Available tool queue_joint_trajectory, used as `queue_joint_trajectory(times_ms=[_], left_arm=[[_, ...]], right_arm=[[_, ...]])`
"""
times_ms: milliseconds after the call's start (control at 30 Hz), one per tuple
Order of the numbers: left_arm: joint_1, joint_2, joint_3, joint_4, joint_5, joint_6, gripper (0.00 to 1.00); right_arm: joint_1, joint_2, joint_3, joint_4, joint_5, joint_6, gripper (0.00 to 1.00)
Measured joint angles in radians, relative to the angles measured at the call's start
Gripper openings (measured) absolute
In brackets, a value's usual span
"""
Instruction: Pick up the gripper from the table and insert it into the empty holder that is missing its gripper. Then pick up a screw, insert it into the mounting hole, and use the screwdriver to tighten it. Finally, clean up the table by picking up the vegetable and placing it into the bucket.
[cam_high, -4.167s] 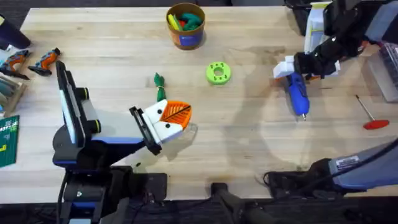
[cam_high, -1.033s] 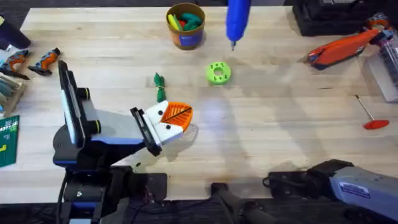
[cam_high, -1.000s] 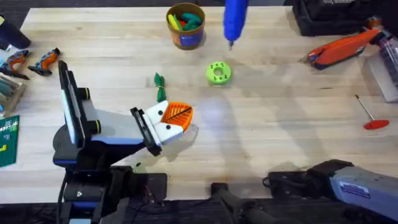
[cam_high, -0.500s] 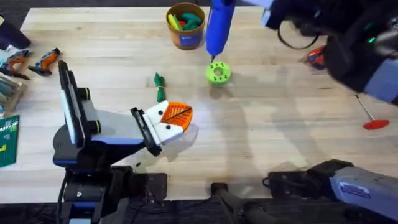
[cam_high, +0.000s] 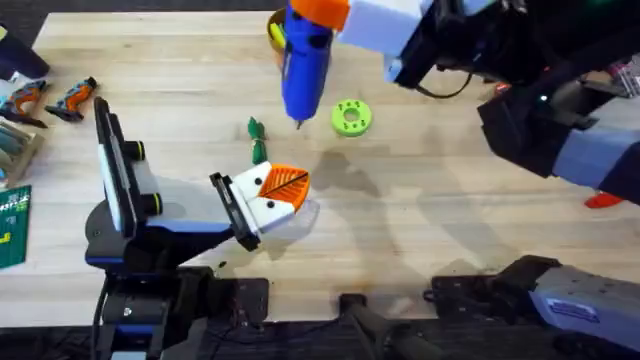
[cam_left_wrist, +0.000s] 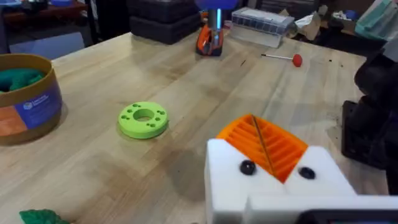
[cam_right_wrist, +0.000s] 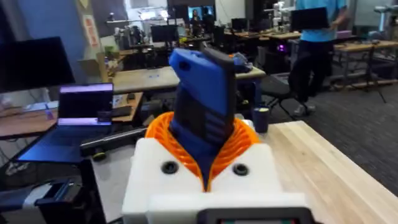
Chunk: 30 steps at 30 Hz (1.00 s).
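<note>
Right gripper (cam_right_wrist: 205, 163) clamps screwdriver (cam_high: 303, 62), hiding most of bucket (cam_high: 274, 25).

A pale wooden table (cam_high: 420, 230) of glued planks takes up most of the overhead view, lit evenly from above with soft shadows on it. Beyond its edge, the right wrist view looks into a large workroom: rows of desks (cam_right_wrist: 143, 78) with monitors (cam_right_wrist: 163, 31) (several lit), an open laptop (cam_right_wrist: 87, 102) on a bench, grey carpet (cam_right_wrist: 367, 118), and what may be ceiling lights glaring far back.
</note>
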Motion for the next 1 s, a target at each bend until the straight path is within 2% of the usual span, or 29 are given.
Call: queue_joint_trajectory(times_ms=[233,400,633,1000], left_arm=[[0.0,0.0,0.0,0.0,0.0,0.0,0.015],[0.0,0.0,0.0,0.0,0.0,0.0,0.015],[0.0,0.0,0.0,0.0,0.0,0.0,0.015],[0.0,0.0,0.0,0.0,0.0,0.0,0.015]], right_arm=[[0.077,0.004,0.0,0.008,0.0,-0.026,0.026],[0.128,0.045,0.0,0.071,-0.015,-0.055,0.026],[0.14,0.096,0.0,0.153,-0.097,-0.073,0.026],[0.197,0.103,0.0,0.163,-0.145,-0.106,0.026]])
